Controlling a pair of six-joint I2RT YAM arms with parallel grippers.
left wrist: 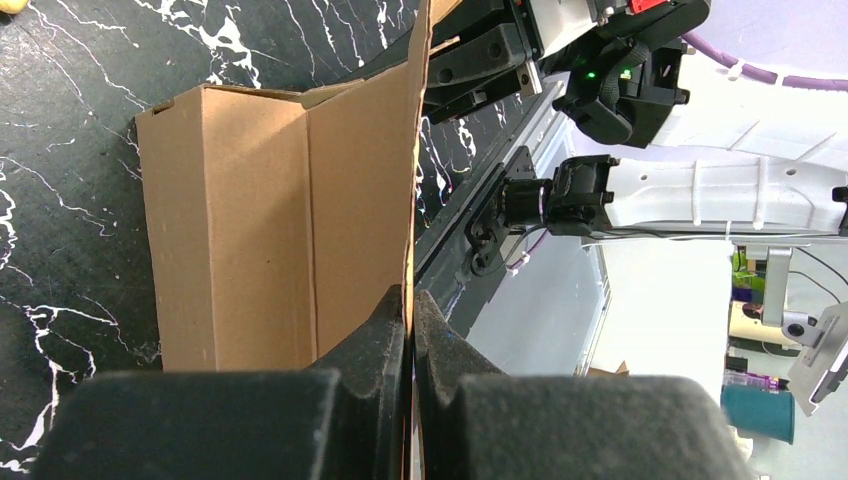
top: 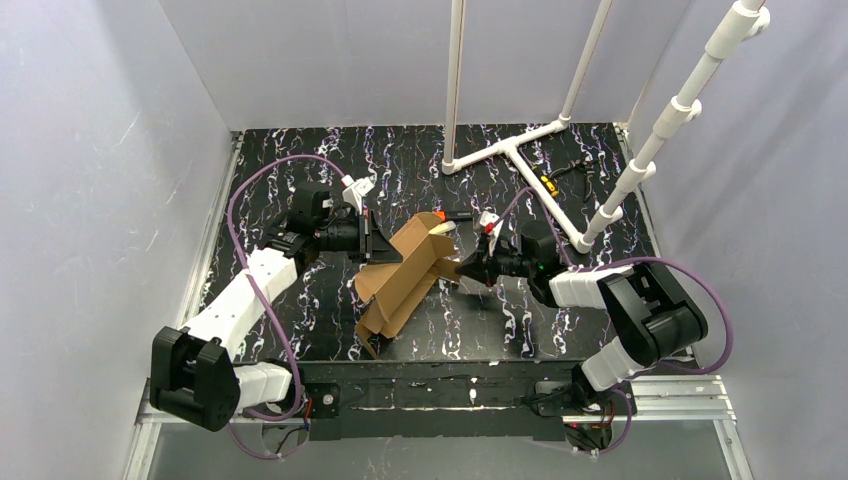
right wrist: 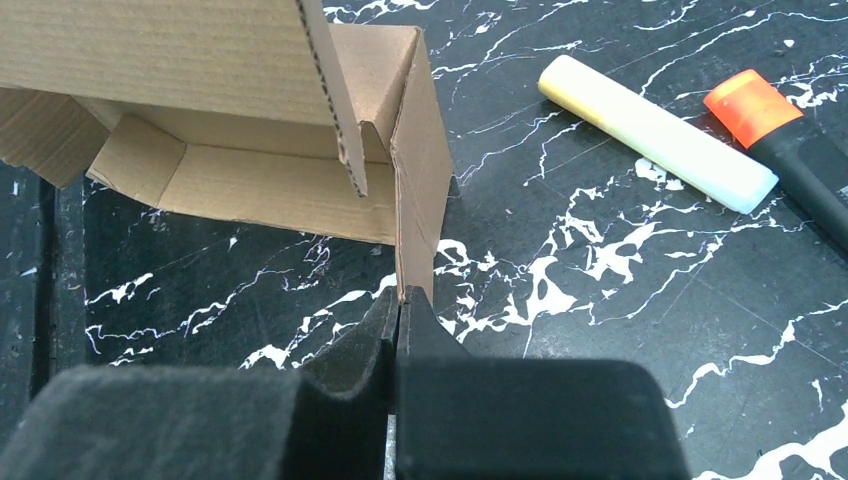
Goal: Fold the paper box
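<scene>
I find the plain brown corrugated cardboard paper box [top: 405,282] partly folded, flaps raised, at centre frame on the black white-veined table [top: 500,330]. My left gripper [left wrist: 410,300] is clamped on a thin upright panel edge. My right gripper [right wrist: 400,300] is clamped on a corner flap. A pale yellow cylindrical marker [right wrist: 655,132] lies upper right of the right wrist view.

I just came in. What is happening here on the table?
Two robot arms are folding a cardboard box. The left gripper is shut on the edge of one panel, the right gripper on a side flap, so the box is half-formed between them, not yet closed. A yellow marker and an orange marker lie on the table beside it, untouched.
</scene>
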